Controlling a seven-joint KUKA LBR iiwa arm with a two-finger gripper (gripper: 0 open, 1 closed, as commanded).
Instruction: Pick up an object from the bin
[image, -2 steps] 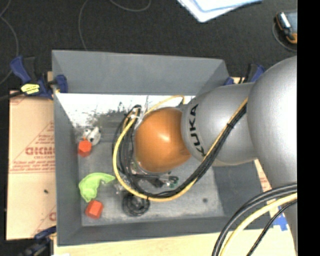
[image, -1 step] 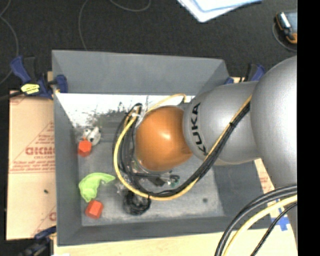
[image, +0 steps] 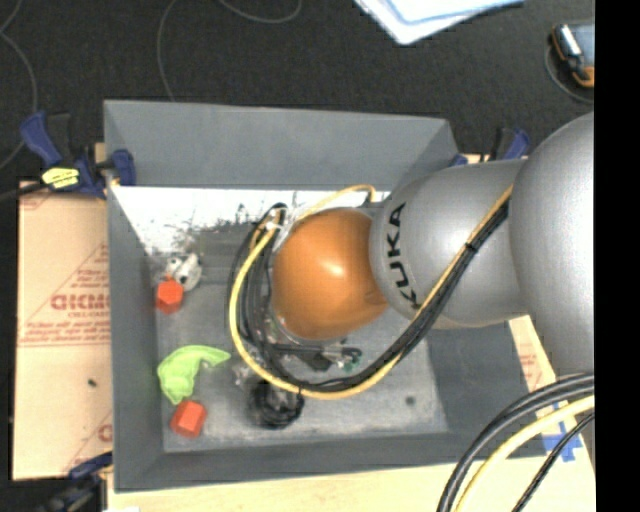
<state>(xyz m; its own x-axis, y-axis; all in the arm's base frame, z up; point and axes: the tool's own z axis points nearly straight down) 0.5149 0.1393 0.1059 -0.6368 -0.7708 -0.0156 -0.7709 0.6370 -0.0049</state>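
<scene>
The orange cover (image: 322, 272) on the wrist of the arm (image: 470, 250) hides most of the gripper (image: 283, 372). Only some grey metal shows below the cover's near edge, and whether the claw is open or closed cannot be told. Yellow and black cables (image: 240, 300) loop round the cover's left and near sides and cross the same spot.

Just near of the gripper, a dark lump (image: 274, 406) lies on the near part of the floor of the bin (image: 420, 400), about midway left to right. It is black against the grey floor and its outline is hard to make out. Its far edge is lost under the cables, so it cannot be told whether the gripper touches it. What shows looks roundish, with no clear long axis and no end that points anywhere.

To its left lies a floppy green piece (image: 188, 368). Its long axis runs roughly left to right, with the thick end to the left and the thin tip pointing right toward the gripper. 1 red block (image: 188, 417) sits just on the near side of the green piece, close to the bin's near-left corner. Farther back on the left, 1 orange block (image: 169, 294) lies just beside a small white thing (image: 184, 267) that is too small to identify
</scene>
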